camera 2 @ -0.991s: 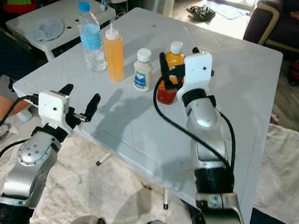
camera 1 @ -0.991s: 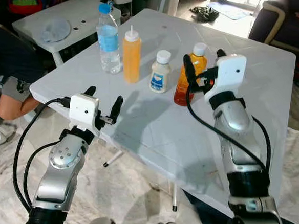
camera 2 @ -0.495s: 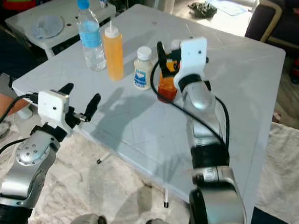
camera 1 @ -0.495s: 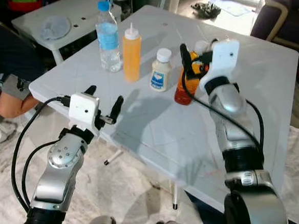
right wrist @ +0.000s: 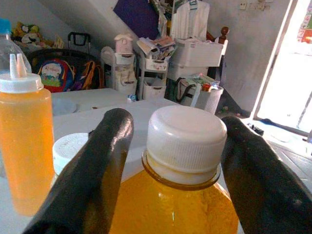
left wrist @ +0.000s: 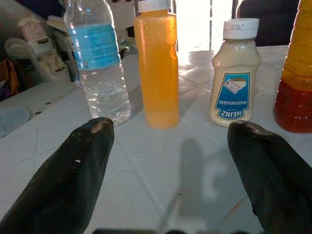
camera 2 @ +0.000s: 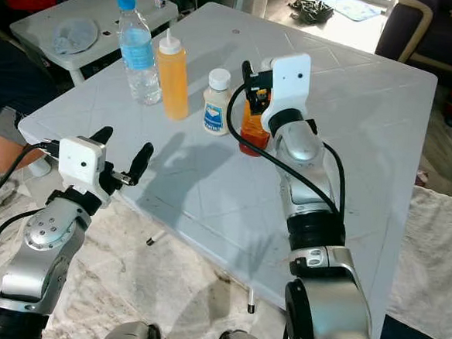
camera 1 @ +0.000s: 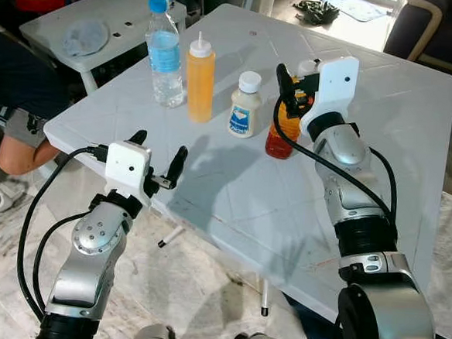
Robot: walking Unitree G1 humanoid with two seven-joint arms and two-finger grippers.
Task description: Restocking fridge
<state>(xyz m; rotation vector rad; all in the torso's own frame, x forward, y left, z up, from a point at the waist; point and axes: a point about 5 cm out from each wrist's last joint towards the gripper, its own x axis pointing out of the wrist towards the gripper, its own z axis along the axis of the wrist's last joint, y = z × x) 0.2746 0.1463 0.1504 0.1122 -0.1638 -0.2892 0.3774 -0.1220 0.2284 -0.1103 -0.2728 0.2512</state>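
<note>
A white table (camera 1: 383,142) holds a water bottle (camera 1: 163,52), a squeeze bottle (camera 1: 200,78), a mayonnaise jar (camera 1: 245,105) and an amber bottle (camera 1: 286,112). The right gripper (right wrist: 170,170) straddles the amber bottle's neck, fingers apart; closing looks next. The left gripper (camera 1: 155,158) hovers, spread, at the table edge.

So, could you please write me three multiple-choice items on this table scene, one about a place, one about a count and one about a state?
1. Which container stands nearest the water bottle?
A. orange squeeze bottle
B. mayonnaise bottle
C. amber bottle

2. How many containers stand on the white table?
A. two
B. four
C. six

3. How is the right gripper placed?
A. shut, resting on the table
B. open, its fingers either side of the amber bottle's cap
C. holding the mayonnaise

Answers: 1 A, the orange squeeze bottle is right beside it. 2 B, with the mayonnaise bottle and amber bottle. 3 B, the right wrist view shows the cap between spread fingers.
</note>
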